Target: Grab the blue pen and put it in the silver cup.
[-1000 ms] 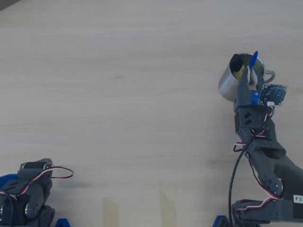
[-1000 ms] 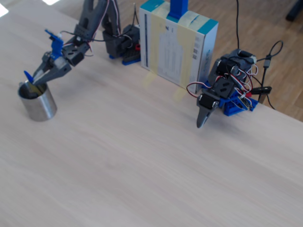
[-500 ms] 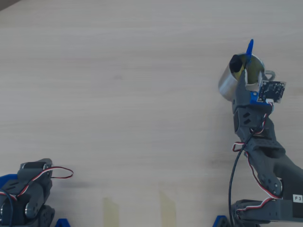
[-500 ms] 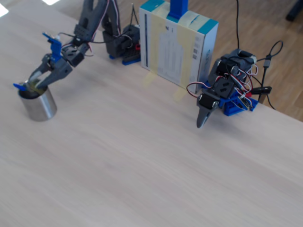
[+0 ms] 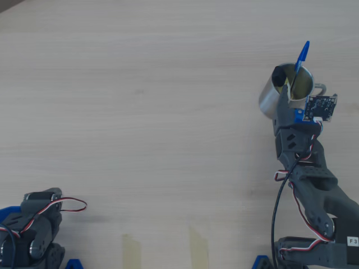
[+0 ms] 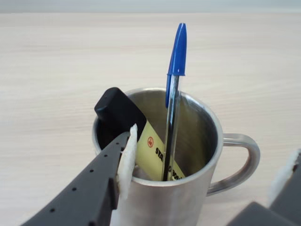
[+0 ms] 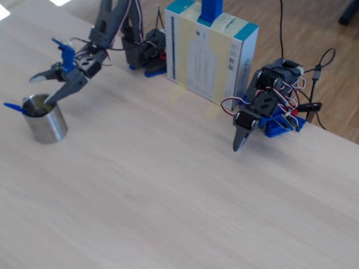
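The pale wood desk [image 5: 140, 112] carries everything. In the overhead view the dark arm [image 5: 305, 179] reaches up from the bottom right corner toward the cup [image 5: 275, 96], which stands near the right edge. In the fixed view a white and teal box [image 7: 210, 56] stands at the far edge, with a second, folded arm [image 7: 263, 109] to its right.

The cup is shiny brushed steel with a round rim and a loop handle [image 6: 240, 162]. Inside it lean a yellow marker [image 6: 157, 153] with a black cap and the pen [image 6: 173, 94]: thin, with a blue cap over a slim clear barrel, its capped end above the rim.

The gripper [image 7: 47, 87] hangs just beside the cup, fingers spread wide, holding nothing.
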